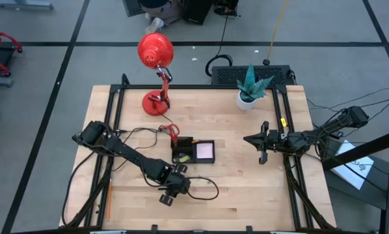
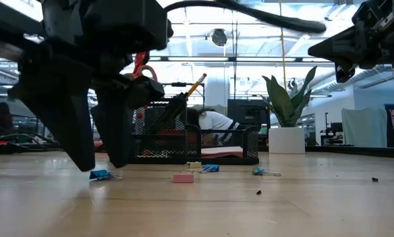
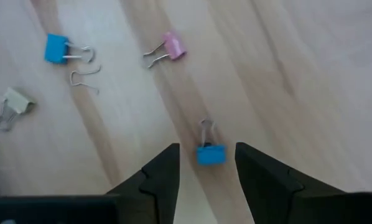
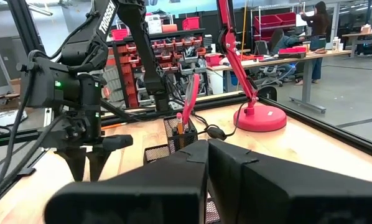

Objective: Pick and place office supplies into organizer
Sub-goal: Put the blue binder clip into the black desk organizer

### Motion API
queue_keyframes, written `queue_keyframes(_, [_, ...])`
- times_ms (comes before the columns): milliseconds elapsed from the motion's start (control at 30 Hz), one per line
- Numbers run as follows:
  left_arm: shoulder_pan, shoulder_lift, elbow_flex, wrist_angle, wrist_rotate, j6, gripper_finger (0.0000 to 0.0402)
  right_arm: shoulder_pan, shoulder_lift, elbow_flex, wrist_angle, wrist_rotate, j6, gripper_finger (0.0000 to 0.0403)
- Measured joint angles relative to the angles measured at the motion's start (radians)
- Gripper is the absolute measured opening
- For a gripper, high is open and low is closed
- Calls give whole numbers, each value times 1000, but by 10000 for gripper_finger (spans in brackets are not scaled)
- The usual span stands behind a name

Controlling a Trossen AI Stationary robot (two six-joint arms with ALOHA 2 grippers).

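We see the wooden table with the black organizer near its middle, holding a pale sticky-note pad, an orange pencil and red-handled scissors. The left gripper hangs low over the table just in front of the organizer, its fingers spread and released, with a blue clip lying on the wood between them. The right gripper waits clenched off to the organizer's right. More clips, two blue, one pink and one pale, lie scattered nearby.
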Motion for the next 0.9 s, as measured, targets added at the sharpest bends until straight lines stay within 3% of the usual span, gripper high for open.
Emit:
queue_keyframes(600, [-17,-4,-74,103,-66,-71,163,0,0,0,0,0,0,4])
queue_keyframes(900, [-15,-5,-83,109,-52,-72,162,0,0,0,1,0,0,4])
